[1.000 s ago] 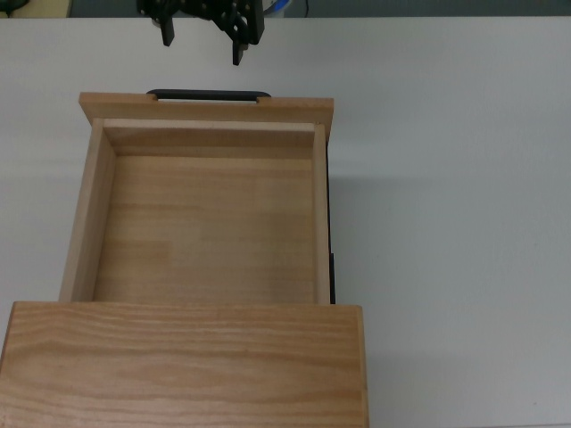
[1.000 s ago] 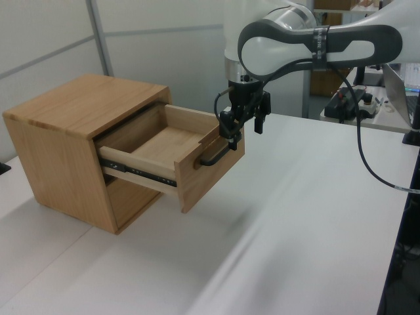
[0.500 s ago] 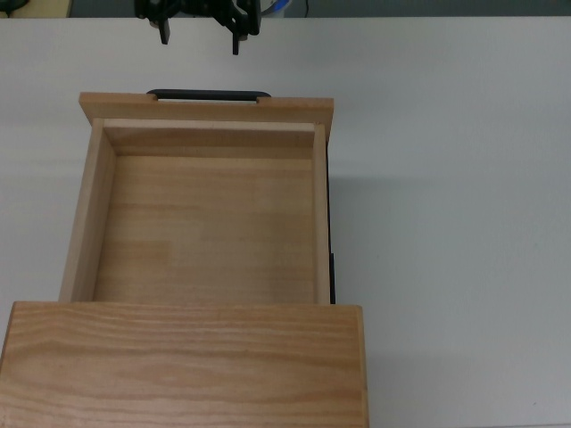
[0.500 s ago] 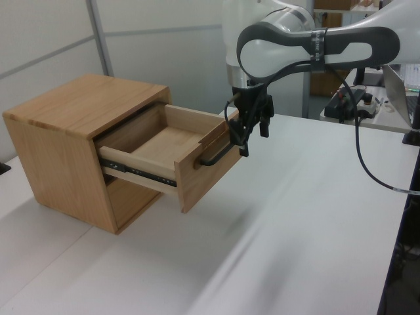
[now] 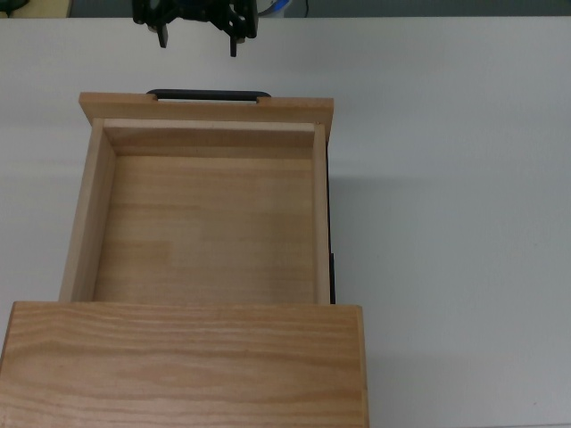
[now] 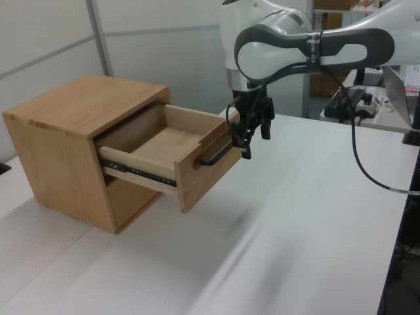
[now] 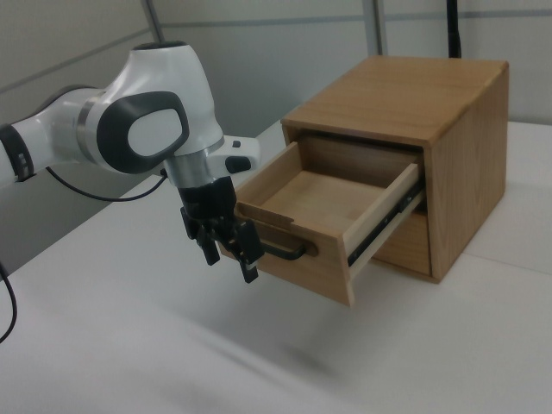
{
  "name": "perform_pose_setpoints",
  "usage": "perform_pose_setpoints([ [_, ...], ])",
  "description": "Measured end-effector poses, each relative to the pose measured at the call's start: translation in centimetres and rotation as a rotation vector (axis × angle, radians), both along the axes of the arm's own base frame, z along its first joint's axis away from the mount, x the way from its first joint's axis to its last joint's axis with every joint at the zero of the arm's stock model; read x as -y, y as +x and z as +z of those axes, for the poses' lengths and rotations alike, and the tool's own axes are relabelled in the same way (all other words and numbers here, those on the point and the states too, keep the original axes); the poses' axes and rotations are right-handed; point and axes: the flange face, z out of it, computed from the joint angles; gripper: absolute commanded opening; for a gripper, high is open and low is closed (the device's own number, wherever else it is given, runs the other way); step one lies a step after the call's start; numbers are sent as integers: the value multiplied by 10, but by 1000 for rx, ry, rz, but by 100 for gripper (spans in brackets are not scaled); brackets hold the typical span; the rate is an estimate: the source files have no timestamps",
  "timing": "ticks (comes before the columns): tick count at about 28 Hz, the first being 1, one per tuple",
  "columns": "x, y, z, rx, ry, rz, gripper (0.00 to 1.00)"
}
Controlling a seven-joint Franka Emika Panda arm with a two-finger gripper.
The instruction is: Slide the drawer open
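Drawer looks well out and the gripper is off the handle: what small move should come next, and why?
Probably a short retreat, up and away. The drawer is pulled far out and empty, and the open gripper holds nothing, clear of the handle.

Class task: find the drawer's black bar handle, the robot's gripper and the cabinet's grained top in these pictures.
handle [image 5: 208, 93], top view, middle of the bar.
gripper [image 6: 256, 134], left view, midway between the open fingertips.
cabinet top [image 7: 405, 88], right view, centre of the grained surface.

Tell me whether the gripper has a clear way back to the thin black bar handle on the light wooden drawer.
Probably yes. The gripper hangs open just in front of the black bar handle, apart from it, and nothing lies between them on the white table.
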Motion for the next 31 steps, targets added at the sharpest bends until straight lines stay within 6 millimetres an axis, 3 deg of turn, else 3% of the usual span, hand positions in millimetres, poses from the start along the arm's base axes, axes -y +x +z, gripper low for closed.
perform_pose_setpoints([
  [31, -7, 14, 0, 70, 69, -7, 100],
])
